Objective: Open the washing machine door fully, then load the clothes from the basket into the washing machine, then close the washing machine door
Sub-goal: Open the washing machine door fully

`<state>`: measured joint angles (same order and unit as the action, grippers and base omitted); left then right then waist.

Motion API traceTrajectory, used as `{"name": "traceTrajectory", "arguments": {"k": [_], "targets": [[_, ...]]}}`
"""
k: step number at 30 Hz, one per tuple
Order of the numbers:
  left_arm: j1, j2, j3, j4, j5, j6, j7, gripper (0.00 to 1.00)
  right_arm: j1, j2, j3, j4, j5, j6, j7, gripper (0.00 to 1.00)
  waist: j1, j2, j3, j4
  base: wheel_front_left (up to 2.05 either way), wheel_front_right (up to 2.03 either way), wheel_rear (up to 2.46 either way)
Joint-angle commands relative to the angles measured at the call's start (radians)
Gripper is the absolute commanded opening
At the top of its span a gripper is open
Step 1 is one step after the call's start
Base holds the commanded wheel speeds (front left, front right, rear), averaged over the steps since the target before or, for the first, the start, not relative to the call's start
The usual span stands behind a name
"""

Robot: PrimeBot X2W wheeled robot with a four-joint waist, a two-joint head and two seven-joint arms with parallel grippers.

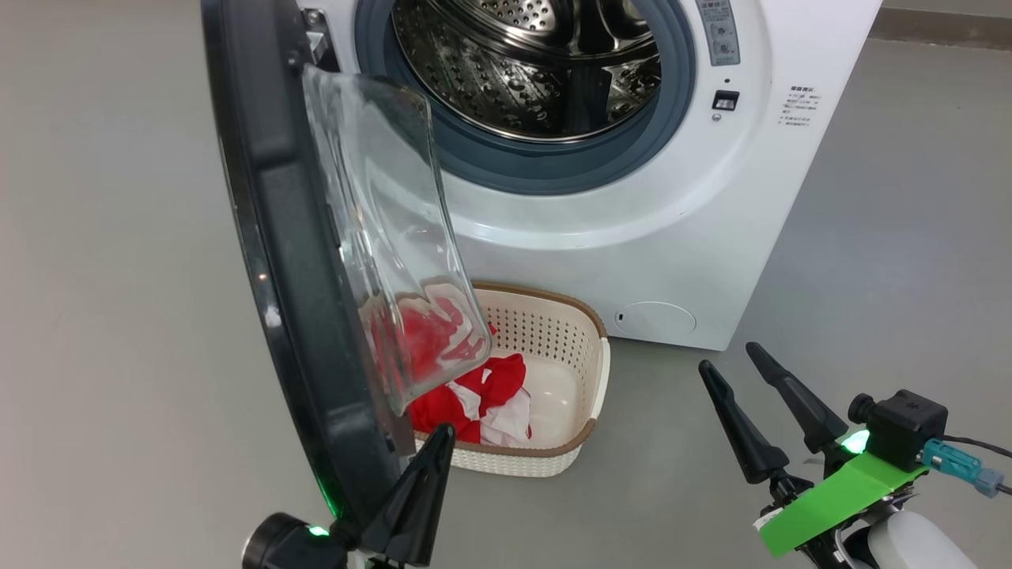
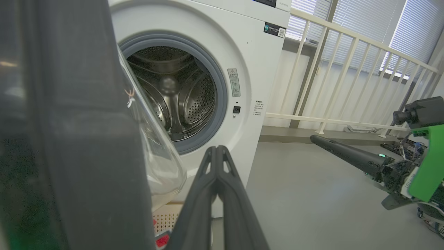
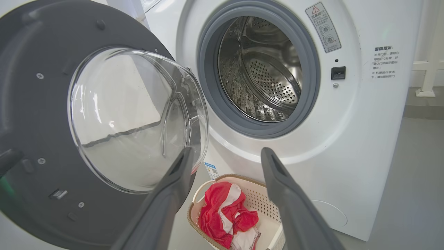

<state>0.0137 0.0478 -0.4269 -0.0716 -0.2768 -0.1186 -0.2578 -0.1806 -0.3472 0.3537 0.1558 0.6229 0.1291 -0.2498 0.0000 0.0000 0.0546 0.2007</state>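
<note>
The washing machine (image 1: 672, 237) stands with its steel drum (image 1: 538, 71) exposed. The washing machine door (image 1: 277, 237) is swung out towards me and seen edge-on, its glass bowl (image 1: 387, 237) bulging to the right. The basket (image 1: 589, 371) sits on the floor below the opening, partly behind the glass. The red and white clothes (image 1: 474, 395) lie in its left half. My left gripper (image 1: 443, 433) is shut and empty, its tip close beside the door's lower inner edge. My right gripper (image 1: 727, 356) hangs open to the right of the basket, pointing at the machine (image 3: 347, 139) with nothing between its fingers (image 3: 180, 180).
Grey floor (image 1: 870, 276) spreads to the right of the machine and around the basket. A white railing (image 2: 347, 69) with window blinds behind it stands beyond the machine's right side. The open door blocks the space to the basket's left.
</note>
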Motion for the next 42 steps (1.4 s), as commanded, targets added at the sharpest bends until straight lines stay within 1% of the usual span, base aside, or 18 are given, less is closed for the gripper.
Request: {"name": "traceTrajectory", "arguments": {"k": [1, 8, 14, 21, 30, 36, 42], "targets": [[-0.037, 0.002, 0.024, -0.008, -0.007, -0.003, -0.004, 0.00, -0.007, -0.007, 0.020, -0.020, 0.006, 0.002, -0.012, 1.00, 0.0000, 0.0000, 0.000, -0.001, 0.00, 0.00, 0.00], [-0.044, 0.002, 0.028, 0.060, -0.031, 0.008, -0.004, 0.00, -0.006, -0.007, 0.024, -0.020, 0.008, 0.002, -0.012, 1.00, 0.0000, 0.0000, 0.000, 0.000, 0.00, 0.00, 0.00], [-0.049, 0.002, 0.063, 0.108, -0.046, 0.023, -0.004, 0.00, -0.002, -0.006, 0.024, -0.020, 0.008, 0.002, -0.012, 1.00, 0.0000, 0.0000, -0.002, 0.009, 0.00, 0.00, 0.00], [-0.050, 0.004, 0.122, 0.088, -0.042, 0.037, -0.004, 0.00, 0.001, -0.002, 0.021, -0.019, 0.007, 0.002, -0.012, 1.00, 0.0000, 0.0000, 0.001, 0.026, 0.00, 0.00, 0.00], [-0.038, 0.017, 0.172, 0.084, -0.040, 0.054, -0.004, 0.00, 0.001, 0.002, 0.007, -0.024, 0.004, 0.002, -0.012, 1.00, 0.0000, 0.0000, 0.009, 0.071, 0.00, 0.00, 0.00], [-0.037, 0.032, 0.212, 0.080, -0.046, 0.071, -0.004, 0.00, 0.003, 0.002, 0.003, -0.026, 0.003, 0.002, -0.012, 1.00, 0.0000, 0.0000, 0.013, 0.096, 0.00, 0.00, 0.00], [-0.052, 0.060, 0.255, 0.083, -0.059, 0.089, 0.007, 0.00, 0.000, 0.002, 0.000, -0.032, 0.002, 0.002, -0.012, 1.00, 0.0000, 0.0000, 0.022, 0.122, 0.00, 0.00, 0.00]]}}
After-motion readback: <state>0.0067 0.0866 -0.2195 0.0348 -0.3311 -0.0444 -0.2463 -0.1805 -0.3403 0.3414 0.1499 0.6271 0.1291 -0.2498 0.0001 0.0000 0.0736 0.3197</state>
